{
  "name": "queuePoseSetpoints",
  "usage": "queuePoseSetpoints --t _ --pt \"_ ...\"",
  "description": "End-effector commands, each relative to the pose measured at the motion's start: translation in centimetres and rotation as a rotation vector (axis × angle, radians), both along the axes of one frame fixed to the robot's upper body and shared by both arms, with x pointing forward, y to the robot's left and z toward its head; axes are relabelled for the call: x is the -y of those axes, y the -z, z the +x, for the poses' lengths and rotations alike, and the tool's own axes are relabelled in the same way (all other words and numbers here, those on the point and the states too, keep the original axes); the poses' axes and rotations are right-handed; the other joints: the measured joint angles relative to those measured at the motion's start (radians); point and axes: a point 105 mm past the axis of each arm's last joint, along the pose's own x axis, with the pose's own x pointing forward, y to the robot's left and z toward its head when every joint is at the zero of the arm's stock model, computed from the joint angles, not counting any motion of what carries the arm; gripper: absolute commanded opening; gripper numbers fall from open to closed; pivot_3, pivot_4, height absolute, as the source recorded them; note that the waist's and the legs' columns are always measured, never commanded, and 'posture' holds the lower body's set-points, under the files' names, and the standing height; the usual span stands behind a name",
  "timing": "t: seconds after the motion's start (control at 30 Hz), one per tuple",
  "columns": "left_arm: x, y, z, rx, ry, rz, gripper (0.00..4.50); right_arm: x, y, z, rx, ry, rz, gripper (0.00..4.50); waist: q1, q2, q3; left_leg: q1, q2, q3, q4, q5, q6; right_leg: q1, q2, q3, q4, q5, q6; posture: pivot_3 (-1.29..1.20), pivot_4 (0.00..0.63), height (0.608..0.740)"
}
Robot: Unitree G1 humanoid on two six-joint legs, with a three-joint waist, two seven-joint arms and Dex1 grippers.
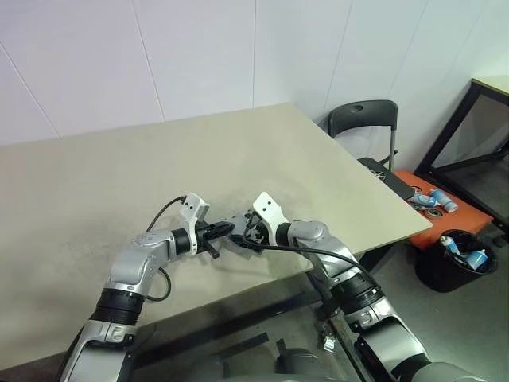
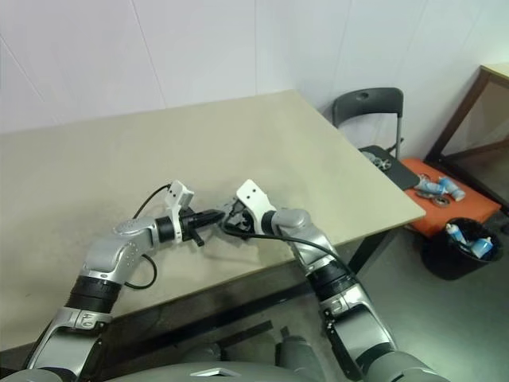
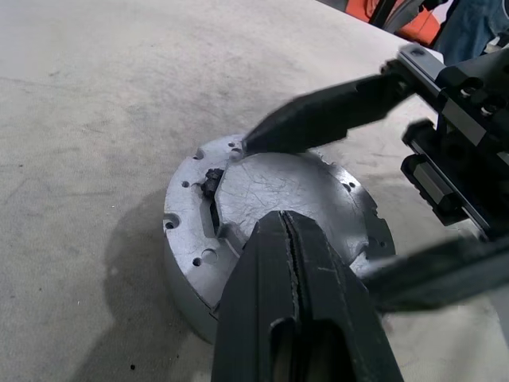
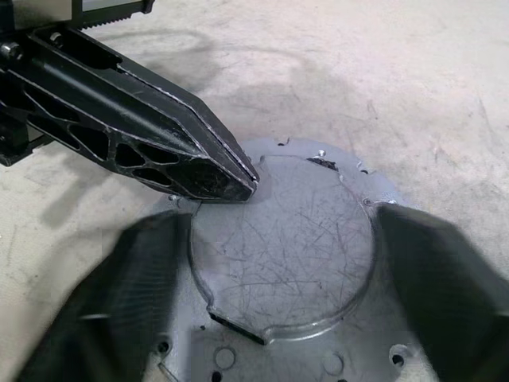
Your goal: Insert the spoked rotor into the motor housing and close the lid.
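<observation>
The place looked like a plain workroom or robotics lab rather than a home. A large beige desk (image 1: 119,183) with a scuffed, scratched top stood against bare white panelled walls (image 1: 159,56). Beside it sat a dark folding chair (image 1: 364,127), with the floor a smooth grey. A low orange surface (image 1: 445,211) carried what seemed to be small bottles or cans, though they were too small to tell for sure, and a black bin (image 1: 457,267) next to it held more. A dark-framed table (image 1: 485,119) stood at the far right.
</observation>
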Motion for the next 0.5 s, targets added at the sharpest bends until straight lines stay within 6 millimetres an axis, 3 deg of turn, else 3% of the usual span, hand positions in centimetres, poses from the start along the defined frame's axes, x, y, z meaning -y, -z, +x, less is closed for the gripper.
queuePoseSetpoints --t 0.03,0.17,0.33,0.5 --pt "0.1 2.0 -0.7 -0.066 0.013 0.053 0.0 0.6 1.5 -1.1 -0.119 -0.007 -0.003 4.46 0.0 0.0 0.0 0.0 0.0 0.0 0.0 0.0 0.0 0.0 0.0 0.0 -0.001 0.0 0.0 0.0 0.0 0.74" --pt "-0.1 2.0 -0.5 -0.064 0.005 0.058 0.0 1.3 -0.7 0.4 -0.072 0.041 0.065 4.46 0.002 0.0 0.0 -0.001 0.0 -0.001 -0.002 0.0 0.0 0.0 -0.001 -0.001 -0.004 0.0 0.0 0.0 0.0 0.74" --pt "-0.2 1.9 -0.3 -0.061 0.002 0.057 0.0 2.2 -6.2 1.5 0.05 0.038 0.162 4.46 0.004 0.003 0.002 -0.004 0.0 -0.001 -0.003 0.0 0.0 -0.001 -0.003 -0.002 -0.006 0.0 0.0 0.0 0.0 0.74" --pt "-0.1 2.0 -0.1 -0.06 -0.004 0.056 0.0 4.1 -10.1 2.1 0.064 0.066 0.248 4.46 0.012 0.005 0.003 -0.012 -0.001 -0.002 -0.002 0.0 0.0 -0.004 -0.004 -0.003 -0.006 0.001 0.0 0.0 0.0 0.74"
